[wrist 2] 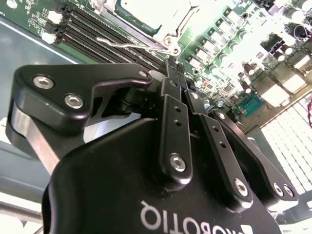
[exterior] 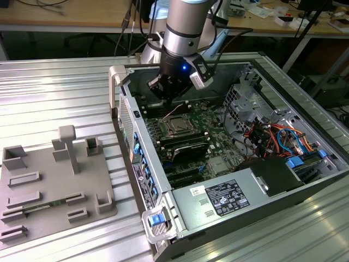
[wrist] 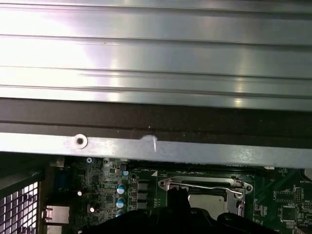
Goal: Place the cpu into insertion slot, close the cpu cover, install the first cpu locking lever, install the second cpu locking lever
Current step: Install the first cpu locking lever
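The cpu [exterior: 178, 127] lies flat in the insertion slot [exterior: 186, 132] on the green motherboard, its pale top also in the first wrist view [wrist: 208, 200]. The cpu cover [exterior: 169, 123] is down around it, seen as a silvery frame [wrist: 167, 184]. A thin wire locking lever [wrist 2: 127, 45] runs along the socket's edge and appears in the first wrist view [wrist: 204, 185]. My gripper [exterior: 170, 101] hangs just behind the socket, toward the case's back wall, slightly above the board. In the second wrist view its black fingers [wrist 2: 171, 105] meet at the tips, shut with nothing between them.
The open computer case [exterior: 126, 117] surrounds the board, with black memory slots [exterior: 182, 146], a grey power supply box [exterior: 226, 197] at the front and a drive cage with coloured cables [exterior: 272, 134] on the exterior view's right. A grey parts fixture [exterior: 52, 185] lies on the exterior view's left.
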Motion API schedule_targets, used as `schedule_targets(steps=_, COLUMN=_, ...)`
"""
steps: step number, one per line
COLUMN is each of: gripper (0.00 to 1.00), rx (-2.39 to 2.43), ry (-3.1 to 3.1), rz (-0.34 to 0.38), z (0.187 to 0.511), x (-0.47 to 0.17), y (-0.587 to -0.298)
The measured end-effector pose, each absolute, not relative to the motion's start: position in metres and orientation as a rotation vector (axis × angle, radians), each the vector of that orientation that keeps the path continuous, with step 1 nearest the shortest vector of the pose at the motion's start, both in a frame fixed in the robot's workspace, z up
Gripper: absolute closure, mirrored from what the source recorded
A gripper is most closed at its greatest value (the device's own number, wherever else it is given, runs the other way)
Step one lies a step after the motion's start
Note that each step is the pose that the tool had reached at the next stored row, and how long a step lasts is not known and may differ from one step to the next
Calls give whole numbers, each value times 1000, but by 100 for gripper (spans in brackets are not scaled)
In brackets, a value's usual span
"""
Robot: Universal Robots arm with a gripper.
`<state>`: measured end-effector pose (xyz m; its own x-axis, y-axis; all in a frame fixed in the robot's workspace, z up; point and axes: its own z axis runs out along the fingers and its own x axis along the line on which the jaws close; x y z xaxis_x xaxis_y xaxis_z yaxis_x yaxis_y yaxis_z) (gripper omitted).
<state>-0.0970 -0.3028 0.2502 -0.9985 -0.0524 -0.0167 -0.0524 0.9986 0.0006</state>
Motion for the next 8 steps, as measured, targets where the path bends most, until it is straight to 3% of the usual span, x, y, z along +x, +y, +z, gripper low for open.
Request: schedule_targets(steps=8, gripper=89, rx=-82, ry=3124, rz=-1, z=245, x=-82, y=-302)
